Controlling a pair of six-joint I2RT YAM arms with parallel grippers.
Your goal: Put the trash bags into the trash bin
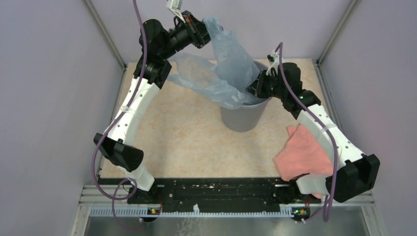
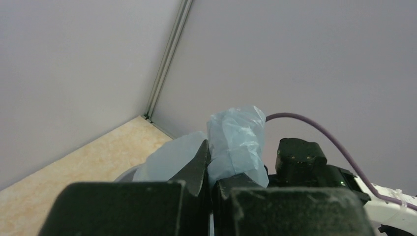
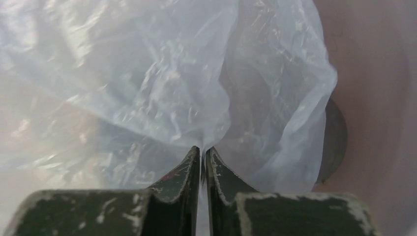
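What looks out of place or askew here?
The thin pale blue plastic bag is only partly inside the grey round plastic bin; much of it billows over the left rim. A salmon-pink cloth lies crumpled under the right arm.

Robotics laboratory test cell: plain lilac panel walls [image 1: 49, 98] in aluminium framing [image 1: 105, 34] enclose a beige marbled desk [image 1: 187, 142]; cabled left arm [image 1: 130, 105] and right arm [image 1: 324, 128] bolted to a black base rail [image 1: 216, 189].

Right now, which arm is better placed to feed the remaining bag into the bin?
Probably left: left gripper pinches the trash bag, raised beyond the trash bin; right gripper sits at its rim.
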